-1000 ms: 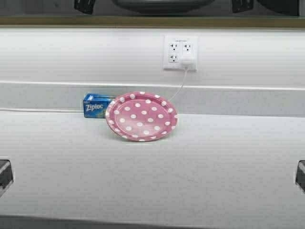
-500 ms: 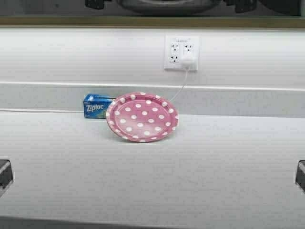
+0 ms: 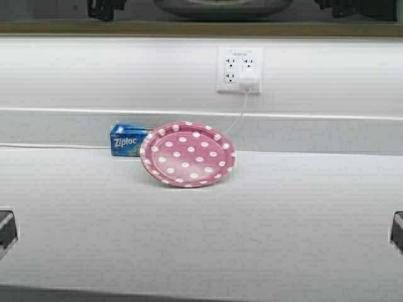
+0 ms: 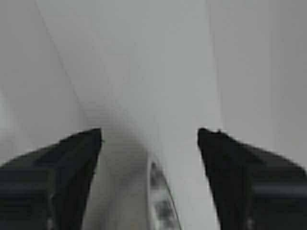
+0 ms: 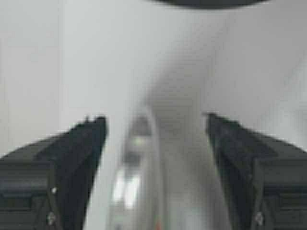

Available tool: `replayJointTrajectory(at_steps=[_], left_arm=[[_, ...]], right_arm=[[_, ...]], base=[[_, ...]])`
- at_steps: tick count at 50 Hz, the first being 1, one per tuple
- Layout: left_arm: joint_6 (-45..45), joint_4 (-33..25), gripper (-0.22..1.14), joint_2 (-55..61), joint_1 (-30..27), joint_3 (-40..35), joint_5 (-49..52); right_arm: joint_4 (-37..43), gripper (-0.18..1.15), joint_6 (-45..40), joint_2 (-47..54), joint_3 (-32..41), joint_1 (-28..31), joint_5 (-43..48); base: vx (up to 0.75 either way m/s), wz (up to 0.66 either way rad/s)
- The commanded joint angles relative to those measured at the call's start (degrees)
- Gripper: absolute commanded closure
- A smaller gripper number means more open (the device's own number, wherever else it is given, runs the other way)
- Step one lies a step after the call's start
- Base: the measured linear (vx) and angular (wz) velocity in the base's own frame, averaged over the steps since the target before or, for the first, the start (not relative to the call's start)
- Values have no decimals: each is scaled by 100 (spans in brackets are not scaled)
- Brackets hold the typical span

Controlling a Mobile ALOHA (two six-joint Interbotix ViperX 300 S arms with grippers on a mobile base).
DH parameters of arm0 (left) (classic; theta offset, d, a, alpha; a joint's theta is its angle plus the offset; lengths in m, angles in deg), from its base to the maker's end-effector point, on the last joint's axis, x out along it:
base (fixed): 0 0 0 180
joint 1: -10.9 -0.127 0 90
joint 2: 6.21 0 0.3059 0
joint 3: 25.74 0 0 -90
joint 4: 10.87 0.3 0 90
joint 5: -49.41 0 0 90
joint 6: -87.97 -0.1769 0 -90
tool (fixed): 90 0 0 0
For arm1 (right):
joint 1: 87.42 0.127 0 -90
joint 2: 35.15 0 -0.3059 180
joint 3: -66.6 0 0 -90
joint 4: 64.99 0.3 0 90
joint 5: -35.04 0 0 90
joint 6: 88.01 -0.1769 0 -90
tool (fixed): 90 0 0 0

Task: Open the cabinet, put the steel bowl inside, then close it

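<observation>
Both hands are up at the cabinet (image 3: 201, 28). The steel bowl (image 3: 217, 7) sits on its pale floor between them, only its underside showing at the top of the high view. The left hand (image 4: 149, 139) is spread wide and holds nothing, the bowl's shiny rim between its fingers. The right hand (image 5: 156, 127) gapes equally wide and empty, with the rim between its fingers (no contact visible). Far below both hands, a pink dotted plate (image 3: 187, 154) and a Ziploc box (image 3: 128, 139) rest on the white table (image 3: 201, 233).

Left gripper (image 4: 149, 132) with two broad matte-black fingers (image 4: 57, 177), blunt squared tips, right gripper (image 5: 156, 120) matching, black fingers (image 5: 249, 172) carrying small pale screw heads
</observation>
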Motion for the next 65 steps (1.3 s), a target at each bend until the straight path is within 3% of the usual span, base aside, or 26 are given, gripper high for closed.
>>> replayJointTrajectory(at_steps=[1, 4, 8, 11, 14, 19, 29, 47, 65], left_arm=[[-105, 404, 13, -501, 26, 158, -176], [-193, 633, 36, -677, 70, 299, -176], [-413, 809, 83, -949, 193, 580, -167], [-729, 826, 106, -1160, 334, 782, -167], [-1195, 826, 101, -1362, 457, 1002, -114], [-2127, 800, 82, -1784, 650, 1380, 193], [-3779, 650, 87, -2637, 861, 2030, 1477], [-5476, 519, 87, -3015, 844, 2716, 2241], [-5774, 527, 87, -2988, 703, 3111, 2312]], right_arm=[[-237, 17, 229, -554, -97, 44, 62], [-369, 38, 457, -773, -193, 123, 18], [-501, 77, 879, -1099, -431, 264, -18], [-563, 101, 1283, -1362, -686, 387, -35], [-580, 103, 1793, -1626, -932, 519, -123], [-642, 85, 2865, -2092, -1283, 809, -571], [-642, 90, 4781, -2646, -1635, 1151, -1775], [-694, 90, 4992, -2496, -1811, 1415, -1986], [-940, 90, 5405, -2408, -1846, 1415, -2136]], base=[[0, 0], [0, 0], [0, 0], [0, 0], [0, 0], [0, 0], [-3, -4], [-18, -11], [-26, -8]])
